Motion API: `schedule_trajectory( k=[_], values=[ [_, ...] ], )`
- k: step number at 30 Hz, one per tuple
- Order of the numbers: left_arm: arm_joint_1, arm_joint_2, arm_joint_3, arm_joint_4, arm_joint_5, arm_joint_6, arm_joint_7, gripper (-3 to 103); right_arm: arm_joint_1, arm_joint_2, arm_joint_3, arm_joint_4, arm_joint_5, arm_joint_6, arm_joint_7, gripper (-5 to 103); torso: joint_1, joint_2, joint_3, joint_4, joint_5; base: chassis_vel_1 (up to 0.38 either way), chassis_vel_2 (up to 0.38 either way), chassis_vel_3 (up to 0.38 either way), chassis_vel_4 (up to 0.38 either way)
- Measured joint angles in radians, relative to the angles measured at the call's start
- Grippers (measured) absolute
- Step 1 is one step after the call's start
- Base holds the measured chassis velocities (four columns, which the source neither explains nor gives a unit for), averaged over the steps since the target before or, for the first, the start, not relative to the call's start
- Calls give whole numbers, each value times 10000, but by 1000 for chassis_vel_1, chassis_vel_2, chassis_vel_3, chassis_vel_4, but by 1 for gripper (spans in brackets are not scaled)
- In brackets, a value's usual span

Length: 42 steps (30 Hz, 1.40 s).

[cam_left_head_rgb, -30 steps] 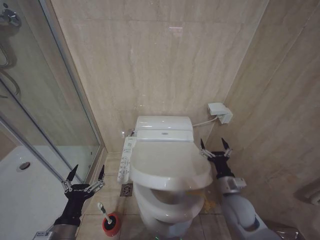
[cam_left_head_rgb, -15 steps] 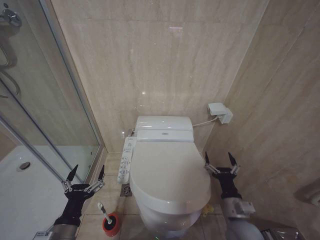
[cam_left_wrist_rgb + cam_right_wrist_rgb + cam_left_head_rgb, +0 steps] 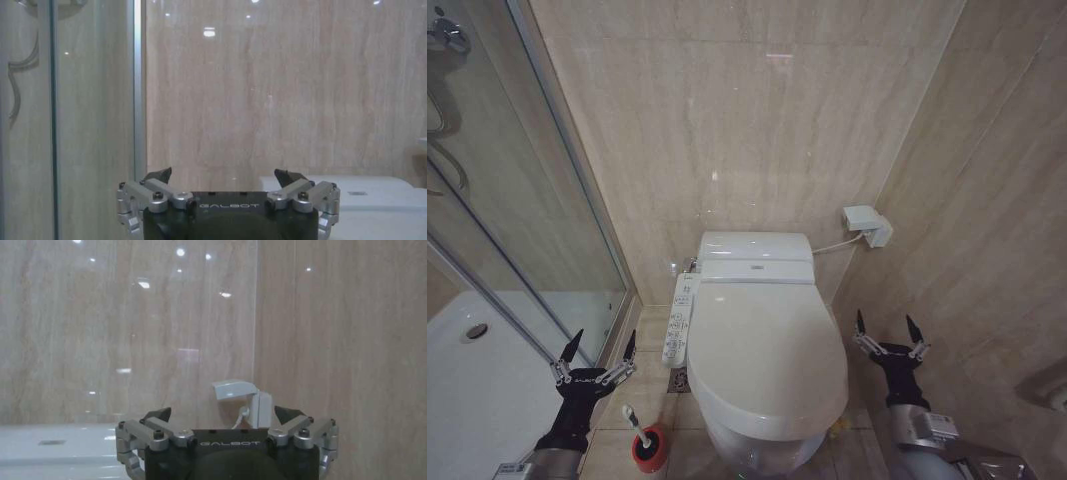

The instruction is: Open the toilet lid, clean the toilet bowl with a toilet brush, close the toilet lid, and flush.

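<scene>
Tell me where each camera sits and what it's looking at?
Head view: up high, looking down at the toilet lid, toilet brush, left gripper and right gripper.
Left wrist view: behind the left gripper, facing the wall and shower glass.
Right wrist view: behind the right gripper, facing the wall box.
All see the tank.

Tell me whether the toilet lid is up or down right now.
Down. The toilet lid lies flat over the toilet bowl, hiding its inside; both open grippers, left gripper and right gripper, are clear of it.
</scene>
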Motion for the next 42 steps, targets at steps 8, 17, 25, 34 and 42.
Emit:
schedule_trajectory(
  k=[8, 17, 25, 34, 42],
  values=[
    [0, 0, 0, 0, 0, 0, 0, 100, -315, 177, 227, 276, -11, -402, 39, 100, 0, 0, 0, -1, 1, 0, 0, 0, 0],
    [0, 0, 0, 0, 0, 0, 0, 100, -691, 109, 655, 441, -108, -1195, 87, 100, 0, 0, 0, -1, 1, 0, 0, 0, 0],
    [0, 0, 0, 0, 0, 0, 0, 100, -1017, 108, 546, 756, -81, -1255, 20, 100, -1, 0, 0, 1, 0, 0, 0, 0, 0],
    [0, 0, 0, 0, 0, 0, 0, 100, -1258, 510, 413, 1403, -75, -1233, 8, 100, -1, 0, 0, 0, 0, 0, 0, 0, 0],
    [0, 0, 0, 0, 0, 0, 0, 100, -1380, 671, 510, 1765, -70, -1208, -111, 100, -1, 0, 0, 0, 0, 0, 0, 0, 0]
  ],
)
